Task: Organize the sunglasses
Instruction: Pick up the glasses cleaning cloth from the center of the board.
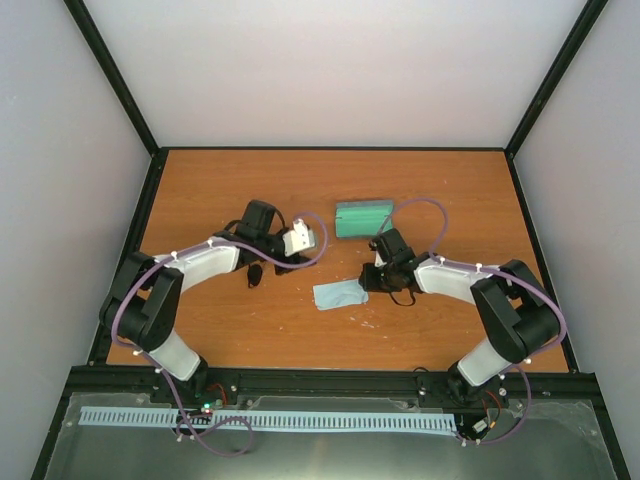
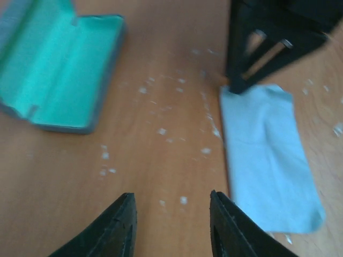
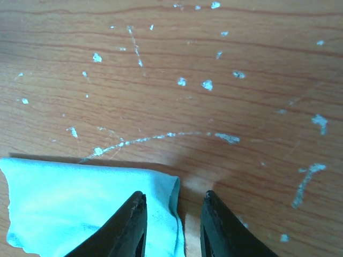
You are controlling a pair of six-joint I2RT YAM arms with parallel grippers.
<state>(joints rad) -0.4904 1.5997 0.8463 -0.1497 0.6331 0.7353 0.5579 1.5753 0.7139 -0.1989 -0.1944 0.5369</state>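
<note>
**Top view.** Two arms, left (image 1: 205, 262) and right (image 1: 450, 278), are seen reaching inward over one wooden table (image 1: 450, 190). One case (image 1: 362, 218), open with its green lining exposed, is laid just above the frame's centre. One pale blue cloth (image 1: 338, 293) is laid below it, between the two wrists. The sunglasses cannot be placed with certainty: one small dark shape (image 1: 254, 275) is seen just under the left forearm, left of centre, but it is too small to be identified.

**Right wrist view.** The right gripper (image 3: 171, 198) is shown at the bottom edge with jaws parted and nothing clamped — the cloth's right end and some bare wood are seen in the gap. The finger on the frame's left is placed over the cloth's right corner.

**Left wrist view (blurred).** The left gripper (image 2: 171, 201) is shown released, its jaws apart over bare wood. The open case is seen at upper left and the cloth at right — the right gripper's tip is seen at the cloth's far end, upper right.
</note>
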